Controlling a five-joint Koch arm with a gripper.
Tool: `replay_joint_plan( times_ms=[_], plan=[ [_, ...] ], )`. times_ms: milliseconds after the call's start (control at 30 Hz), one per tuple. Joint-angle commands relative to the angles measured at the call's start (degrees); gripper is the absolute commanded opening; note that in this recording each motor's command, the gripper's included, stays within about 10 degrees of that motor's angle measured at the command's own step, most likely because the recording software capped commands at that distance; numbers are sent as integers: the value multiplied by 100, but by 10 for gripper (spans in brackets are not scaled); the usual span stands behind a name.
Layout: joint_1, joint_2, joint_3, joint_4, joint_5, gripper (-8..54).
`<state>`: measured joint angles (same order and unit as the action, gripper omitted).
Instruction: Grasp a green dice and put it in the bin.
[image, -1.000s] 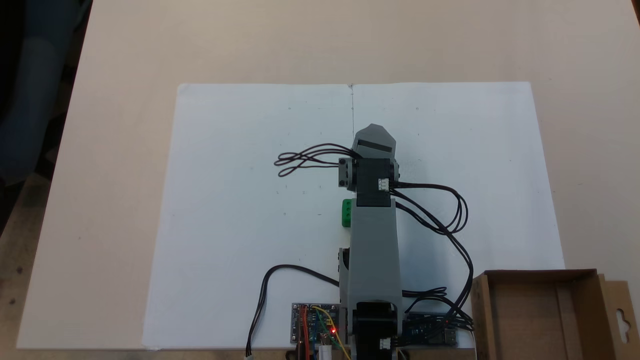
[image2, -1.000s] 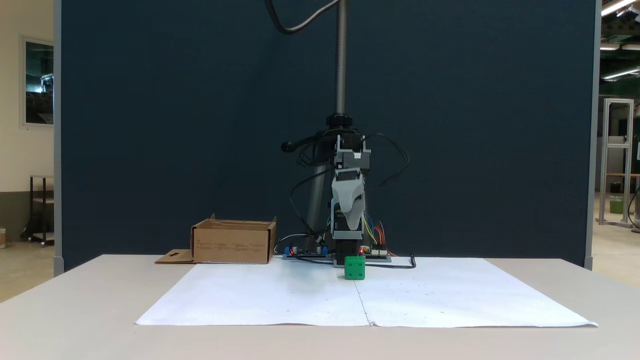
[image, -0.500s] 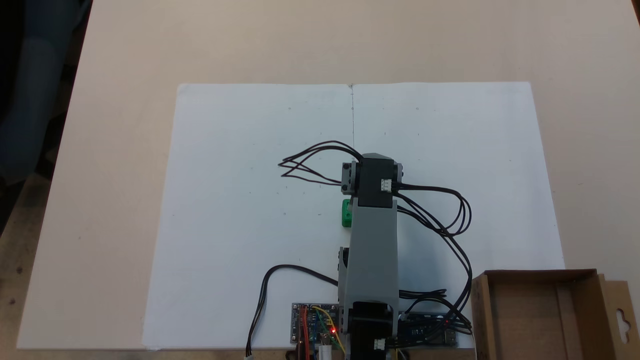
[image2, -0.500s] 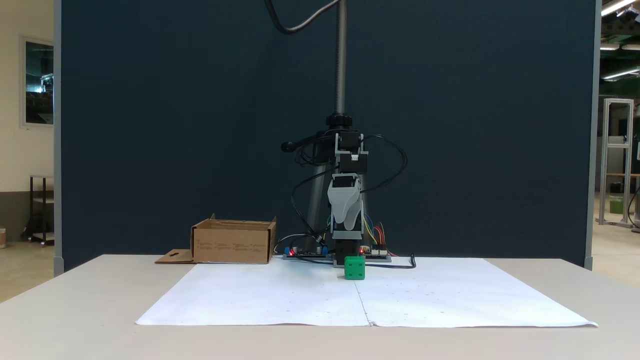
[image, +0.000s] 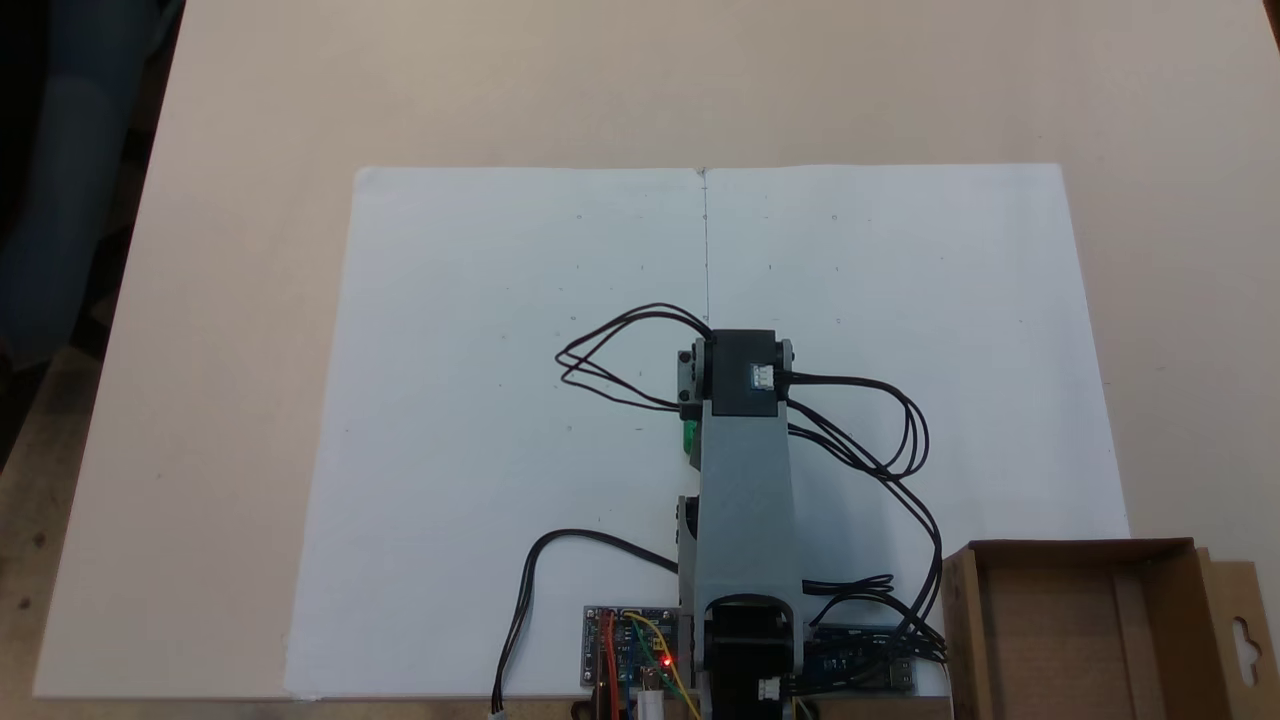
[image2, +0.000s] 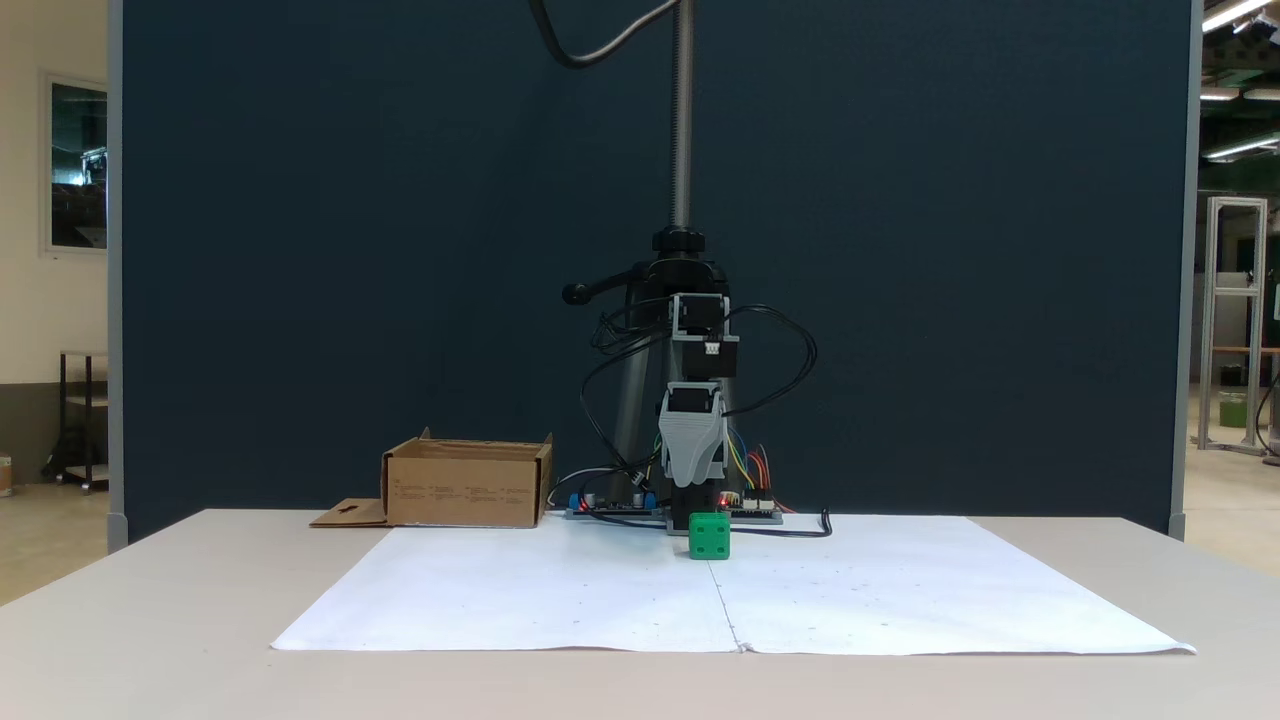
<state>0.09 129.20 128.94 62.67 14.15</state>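
Green dice (image2: 709, 535) sits on the white paper (image2: 560, 590), right under the end effector (image2: 693, 476), which has come down lower. Whether its jaws are apart cannot be told. The cardboard bin (image2: 466, 483) waits well apart, not yet filled.

A: What's the arm (image: 745, 500) made of?
B: Grey plastic links with black servo blocks, one carrying a white connector.
A: Cables?
B: Thin black cables (image: 610, 350) looping on both sides; a board (image: 630, 648) at the base shows a red light and coloured wires.
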Motion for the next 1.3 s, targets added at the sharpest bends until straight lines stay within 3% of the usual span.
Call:
replay_joint_plan(
  times_ms=[0,733,1267],
  plan=[
    [-123,659,-9,-132,360,440],
    [-624,360,668,-1494,0,436],
    [-782,-835,853,-1881,-404,437]
  ],
)
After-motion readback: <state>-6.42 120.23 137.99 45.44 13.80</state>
